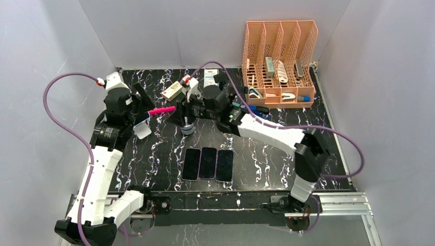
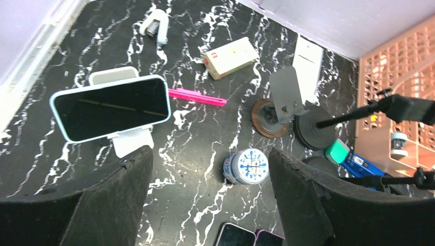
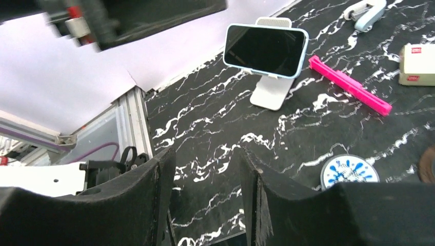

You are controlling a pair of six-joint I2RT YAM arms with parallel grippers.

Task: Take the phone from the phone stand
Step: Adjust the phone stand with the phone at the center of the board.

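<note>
Top: approach step, left jaws poised over the stand (image 1: 142, 129) at the counter's (image 1: 267, 159) left. Left wrist: jaws spread wide, empty, phone (image 2: 110, 107) sideways on stand, untouched; next, probably lower astride its long edges and clench. Right wrist: jaws parted, empty, well apart from phone.

The phone (image 2: 110, 107) has a pale blue case and a dark, blank screen. It sits in landscape, tilted back on the phone stand (image 2: 132, 142), at the left of the left wrist view. The stand is white, with a flat foot below the phone and a ridged top edge showing above it.
</note>
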